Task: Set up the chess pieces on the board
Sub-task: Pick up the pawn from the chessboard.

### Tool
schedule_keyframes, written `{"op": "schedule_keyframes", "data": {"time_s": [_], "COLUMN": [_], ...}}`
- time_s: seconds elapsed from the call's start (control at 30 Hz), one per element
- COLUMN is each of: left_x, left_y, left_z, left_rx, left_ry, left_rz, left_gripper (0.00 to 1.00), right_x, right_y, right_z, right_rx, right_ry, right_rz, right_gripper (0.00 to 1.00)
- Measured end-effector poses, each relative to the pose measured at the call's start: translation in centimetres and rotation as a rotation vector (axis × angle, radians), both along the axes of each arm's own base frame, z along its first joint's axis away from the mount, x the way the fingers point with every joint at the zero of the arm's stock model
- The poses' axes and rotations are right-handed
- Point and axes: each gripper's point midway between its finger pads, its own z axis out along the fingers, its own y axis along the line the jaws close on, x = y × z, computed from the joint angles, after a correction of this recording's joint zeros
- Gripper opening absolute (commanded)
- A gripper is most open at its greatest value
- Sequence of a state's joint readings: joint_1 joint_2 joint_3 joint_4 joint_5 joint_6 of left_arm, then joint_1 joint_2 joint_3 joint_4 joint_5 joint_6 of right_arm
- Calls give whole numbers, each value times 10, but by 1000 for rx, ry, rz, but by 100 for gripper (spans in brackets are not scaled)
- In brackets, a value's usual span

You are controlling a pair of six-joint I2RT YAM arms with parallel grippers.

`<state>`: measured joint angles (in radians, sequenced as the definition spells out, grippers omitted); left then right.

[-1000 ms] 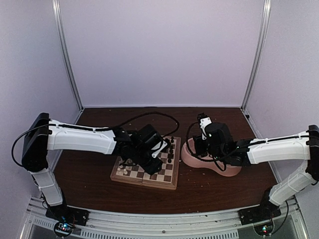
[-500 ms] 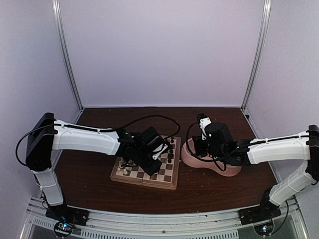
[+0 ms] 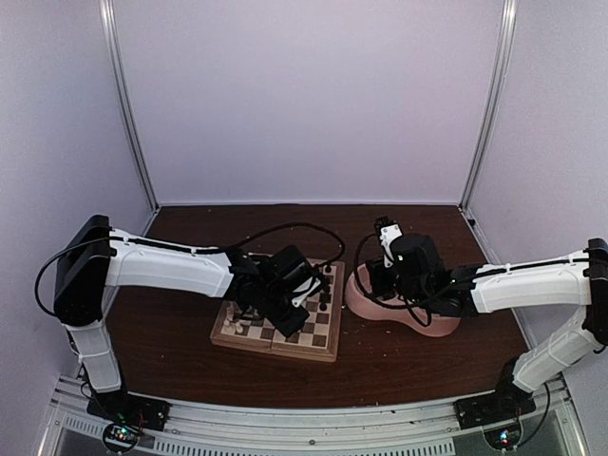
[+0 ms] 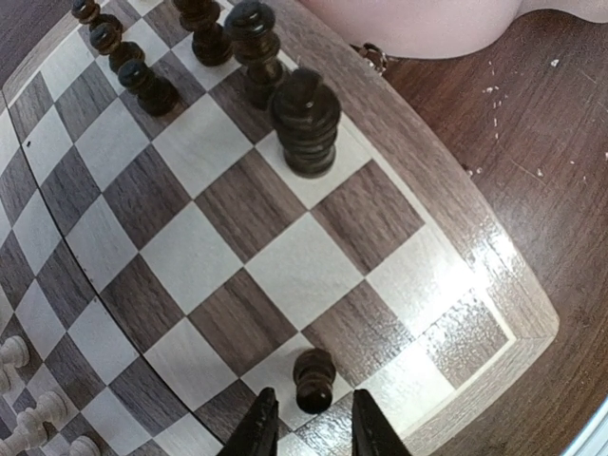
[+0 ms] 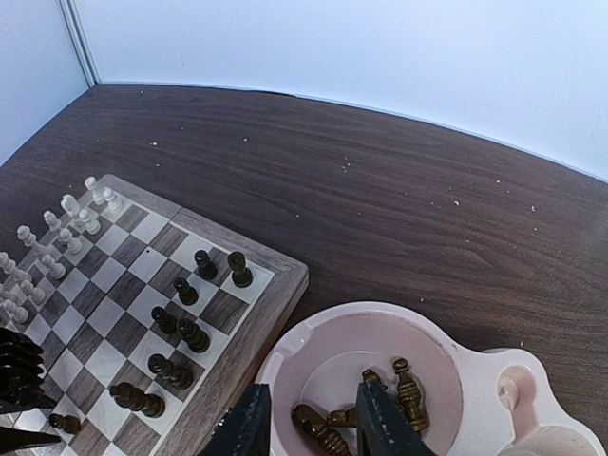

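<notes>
My left jaws, narrowly spread, flank a dark pawn (image 4: 313,378) by the board (image 4: 494,275) corner, bare squares ahead. My right jaws hang parted over the pink bowl (image 5: 370,313).

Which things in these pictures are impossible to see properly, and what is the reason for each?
- Top view: the left arm covers the middle of the board; squares there are hidden.
- Left wrist view: the picture's edge cuts off the cream pieces; their number is unclear.
- Right wrist view: the right gripper and the bottom edge hide part of the pink bowl and its dark pieces.
</notes>
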<state>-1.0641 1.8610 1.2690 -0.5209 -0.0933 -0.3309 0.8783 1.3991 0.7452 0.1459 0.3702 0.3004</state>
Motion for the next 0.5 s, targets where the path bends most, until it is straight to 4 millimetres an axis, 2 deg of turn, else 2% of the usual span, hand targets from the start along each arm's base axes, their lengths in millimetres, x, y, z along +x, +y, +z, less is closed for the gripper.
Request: {"op": "schedule_keyframes", "data": {"time_s": [0.5], "left_x": [0], "left_y": [0], "left_z": [1], "left_rx": [2], "left_ry": [-6], "left_rz": [-9], "left_gripper": [16], "right_x": [0], "right_y": [1], "right_z": [-3], "right_rx": [-3], "right_ry": [7], "right_rz": [6], "right_gripper": [33]}}
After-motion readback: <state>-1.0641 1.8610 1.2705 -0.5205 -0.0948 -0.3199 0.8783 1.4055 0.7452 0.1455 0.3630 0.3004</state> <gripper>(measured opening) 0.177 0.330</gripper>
